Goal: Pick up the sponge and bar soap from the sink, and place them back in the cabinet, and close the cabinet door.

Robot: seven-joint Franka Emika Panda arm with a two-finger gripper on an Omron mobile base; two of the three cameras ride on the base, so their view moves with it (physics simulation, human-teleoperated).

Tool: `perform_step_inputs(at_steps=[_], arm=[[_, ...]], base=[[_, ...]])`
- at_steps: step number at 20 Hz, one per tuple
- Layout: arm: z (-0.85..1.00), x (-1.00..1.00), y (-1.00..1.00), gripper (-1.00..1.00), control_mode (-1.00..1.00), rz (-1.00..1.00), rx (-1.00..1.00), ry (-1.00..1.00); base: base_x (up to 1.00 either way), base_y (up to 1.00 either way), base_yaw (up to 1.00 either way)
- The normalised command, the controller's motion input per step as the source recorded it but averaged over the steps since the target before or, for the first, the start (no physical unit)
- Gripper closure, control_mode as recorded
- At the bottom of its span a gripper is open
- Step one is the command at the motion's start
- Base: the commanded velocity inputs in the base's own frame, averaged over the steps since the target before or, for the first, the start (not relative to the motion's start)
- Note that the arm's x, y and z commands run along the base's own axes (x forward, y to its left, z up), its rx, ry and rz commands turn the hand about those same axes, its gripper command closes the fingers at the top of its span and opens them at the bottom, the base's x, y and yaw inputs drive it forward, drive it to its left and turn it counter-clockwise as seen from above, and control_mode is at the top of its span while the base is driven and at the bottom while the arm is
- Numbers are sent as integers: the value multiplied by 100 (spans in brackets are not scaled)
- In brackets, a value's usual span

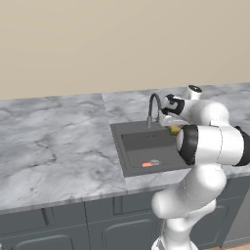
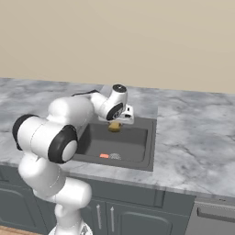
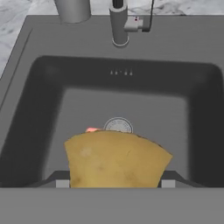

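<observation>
A beige wall backs a grey marble bench [image 1: 53,146] with a dark sink [image 1: 134,141] set into it. On the sink floor, left of the drain [image 1: 155,162], lies the soap [image 1: 147,165] (flat, pink-red). The faucet [image 1: 153,107] curves up at the back edge. Right of it, above the basin, the hand [image 2: 114,125] is clenched on the sponge [image 2: 114,126], its fingers [image 3: 59,180] pressing both sides.

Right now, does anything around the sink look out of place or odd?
Only the bar soap stands out: it lies on the floor of the sink beside the drain. The sponge is raised above the basin in the gripper. Nothing looks spilled or damaged.
</observation>
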Motion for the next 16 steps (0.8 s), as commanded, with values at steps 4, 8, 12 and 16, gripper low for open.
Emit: perform_step_inputs(at_steps=[4, 8, 12, 16], arm=[[34, -17, 23, 100, -100, 1, 0, 0], [37, -24, 24, 100, -100, 0, 0, 0], [32, -22, 28, 100, -100, 0, -3, 0], [35, -25, 31, 100, -100, 0, -7, -4]], base=[[0, 0, 0], [0, 0, 0], [0, 0, 0], [0, 0, 0]])
